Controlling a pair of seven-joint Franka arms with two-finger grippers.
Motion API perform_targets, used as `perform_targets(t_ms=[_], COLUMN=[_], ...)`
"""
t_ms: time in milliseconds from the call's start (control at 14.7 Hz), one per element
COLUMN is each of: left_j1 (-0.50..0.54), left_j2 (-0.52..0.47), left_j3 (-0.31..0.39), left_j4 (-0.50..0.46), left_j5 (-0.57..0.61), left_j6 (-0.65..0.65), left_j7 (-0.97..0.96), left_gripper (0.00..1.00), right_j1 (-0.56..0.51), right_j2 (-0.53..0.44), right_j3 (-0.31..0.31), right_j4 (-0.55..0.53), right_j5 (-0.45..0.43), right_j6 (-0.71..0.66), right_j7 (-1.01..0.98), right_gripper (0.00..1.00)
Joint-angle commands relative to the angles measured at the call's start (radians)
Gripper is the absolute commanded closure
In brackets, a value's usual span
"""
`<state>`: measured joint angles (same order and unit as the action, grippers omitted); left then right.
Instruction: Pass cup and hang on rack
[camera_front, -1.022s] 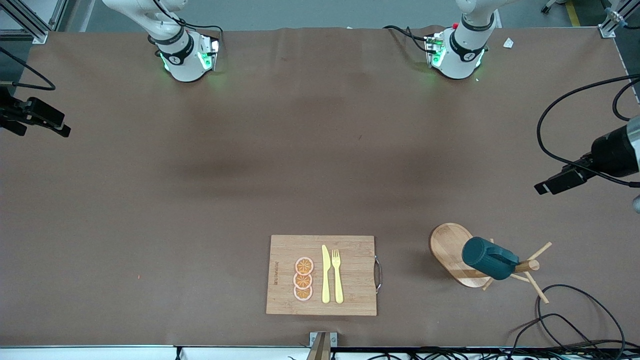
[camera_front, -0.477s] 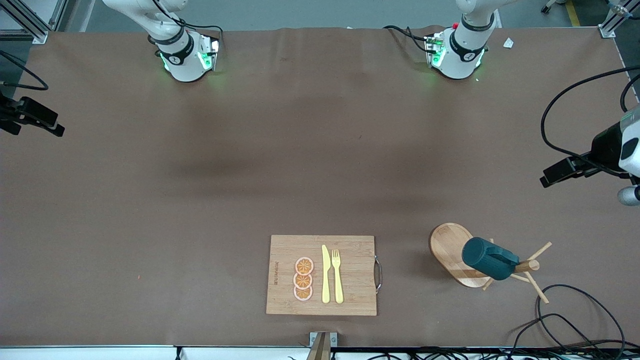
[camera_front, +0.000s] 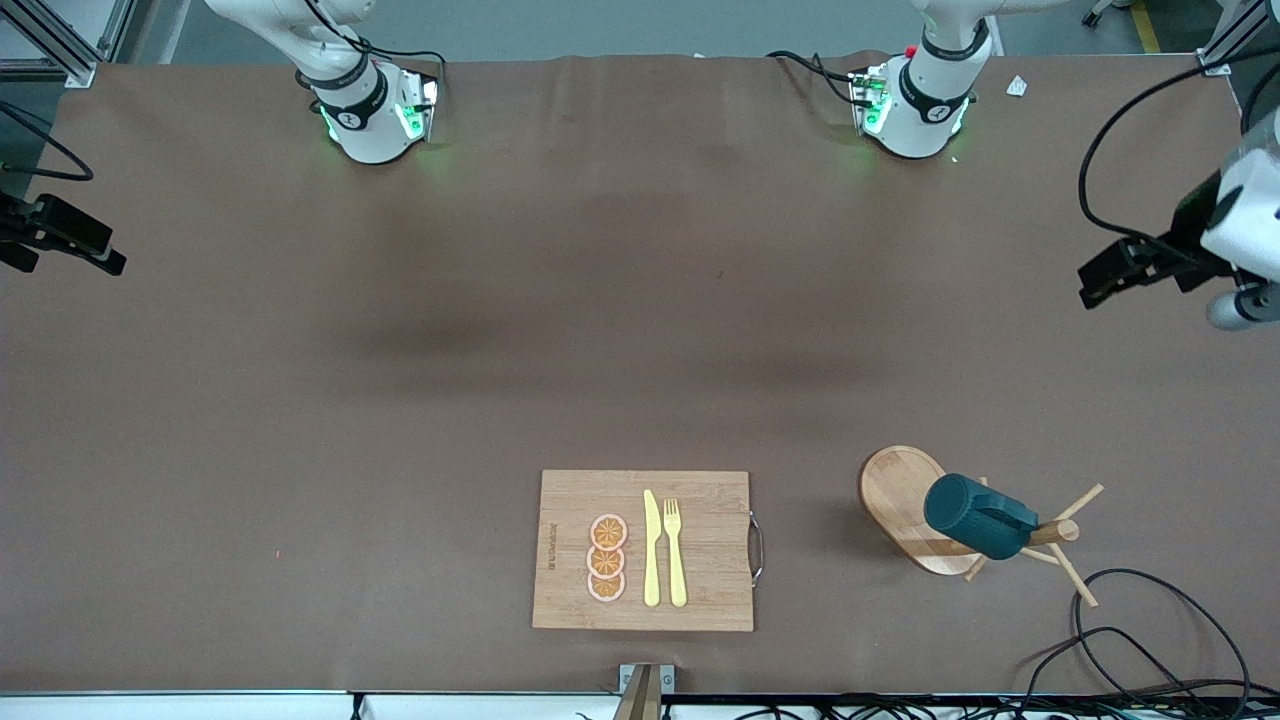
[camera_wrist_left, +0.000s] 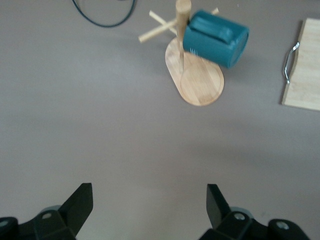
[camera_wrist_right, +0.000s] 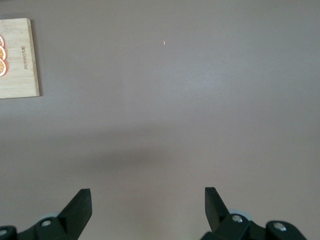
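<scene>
Two claws, both empty and spread wide. Left claw (camera_wrist_left: 150, 200): fingers fully apart, nothing between them, held in the air over bare counter at the left arm's end; in the front view its dark fingers and white casing show at the frame edge. Right claw (camera_wrist_right: 147, 200): fingers likewise fully apart, nothing gripped, held over bare counter at the right arm's end.

Item: brown paper-covered counter (camera_front: 400, 400).

Item: light wooden mug rack (camera_front: 900, 495) with oval flat base, central post and thin angled pegs, standing toward the left arm's end of the counter, near the front camera.

Item: small dark teal cylindrical cup (camera_front: 978, 517), hung on a peg of the rack, lying tilted with its closed bottom toward the base; its dark handle side (camera_wrist_left: 212, 31) faces up in the left wrist view.

Item: rectangular bamboo cutting board (camera_front: 570, 500) with a metal handle at the edge facing the rack, lying beside the rack, apart from it.

On the board: three orange slices (camera_front: 607, 558) in a row, a yellow plastic knife (camera_front: 651, 548), a yellow plastic fork (camera_front: 675, 550), side by side.

Item: black cable (camera_front: 1150, 620) looped on the counter near the rack.
</scene>
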<state>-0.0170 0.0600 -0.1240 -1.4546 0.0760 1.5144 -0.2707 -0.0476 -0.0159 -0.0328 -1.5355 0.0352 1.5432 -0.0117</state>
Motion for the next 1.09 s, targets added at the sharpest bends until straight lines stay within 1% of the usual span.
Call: perform_targets(t_ms=[0,136,272,409,681,885,1022], left_j1=[-0.029,-0.038,-0.041,-0.037,-0.032,-0.029,-0.031], left_j2=[-0.142,-0.195,-0.23,-0.233,-0.209,-0.201,-0.197], left_j3=[0.043,0.044,0.037,0.015,0.015,0.015,0.014], left_j4=[-0.174,-0.231,-0.256,-0.25,-0.207,-0.204,-0.204], left_j5=[-0.045,-0.062,-0.062,-0.061,-0.059,-0.056,-0.056], left_j6=[0.033,0.063,0.055,0.029,0.023,0.021,0.021], left_j7=[0.021,0.021,0.021,0.022,0.148,0.165,0.166], left_gripper=[0.0,0.0,0.0,0.0,0.0,0.0,0.0], right_j1=[-0.015,-0.018,-0.02,-0.018,-0.018,-0.015,-0.014], right_j2=[-0.018,-0.016,-0.015,-0.015,-0.015,-0.015,-0.015], right_j3=[0.01,0.008,0.007,0.007,0.007,0.01,0.011], right_j4=[-0.015,-0.009,-0.008,-0.006,-0.006,-0.006,0.012], right_j5=[0.011,0.009,0.009,0.003,0.008,0.009,0.008], right_j6=[0.003,0.005,0.006,0.006,0.012,0.005,0.009], right_j7=[-0.016,-0.03,-0.056,-0.056,-0.056,-0.056,-0.056], right_gripper=[0.0,0.0,0.0,0.0,0.0,0.0,0.0])
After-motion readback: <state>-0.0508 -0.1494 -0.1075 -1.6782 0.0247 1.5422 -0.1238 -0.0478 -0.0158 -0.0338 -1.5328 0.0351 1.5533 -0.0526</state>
